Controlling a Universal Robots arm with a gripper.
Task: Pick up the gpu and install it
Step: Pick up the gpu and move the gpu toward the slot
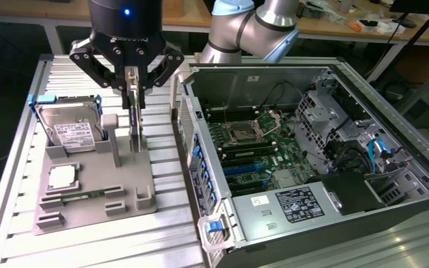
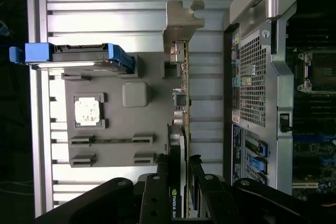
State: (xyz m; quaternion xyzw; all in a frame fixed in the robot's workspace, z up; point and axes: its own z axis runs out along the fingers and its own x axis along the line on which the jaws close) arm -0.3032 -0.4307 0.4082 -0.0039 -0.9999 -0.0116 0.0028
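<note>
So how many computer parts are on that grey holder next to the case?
4: a hard drive upright at the far end, a processor chip lying flat, a memory stick nearer the camera, and the gpu upright, with the gripper closed on its top.

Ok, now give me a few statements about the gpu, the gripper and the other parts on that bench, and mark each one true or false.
1. The gripper is closed on the gpu, which stands on edge. True.
2. The gpu is already installed inside the computer case. False: it is outside the case, over the grey holder.
3. The hard drive stands in the grey holder with a blue bracket around it. True.
4. The computer case is closed up. False: its side is open and the motherboard is visible inside.
</note>
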